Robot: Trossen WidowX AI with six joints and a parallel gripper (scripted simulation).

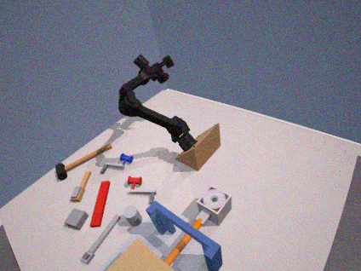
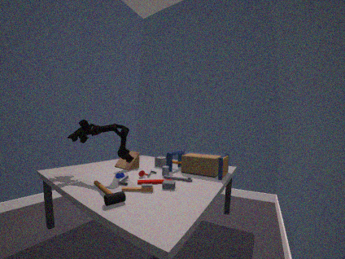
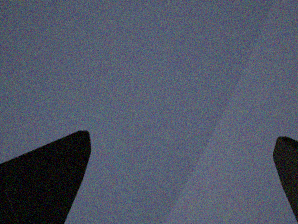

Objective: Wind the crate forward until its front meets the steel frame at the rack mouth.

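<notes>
A: While the hand (image 1: pixel 154 67) hangs wide open and empty above the counter's (image 1: pixel 272 145) far edge, what's risky?

B: Grabbing the wrong tool; the winch (image 1: pixel 214 204) sits by the crate (image 2: pixel 201 164), handle unidentified

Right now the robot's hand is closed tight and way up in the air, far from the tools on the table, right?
Not quite. The gripper is wide open, not closed: the wrist view shows its fingers spread far apart with only blue wall between them. It is high in the air, away from the tools, such as the mallet.
</notes>
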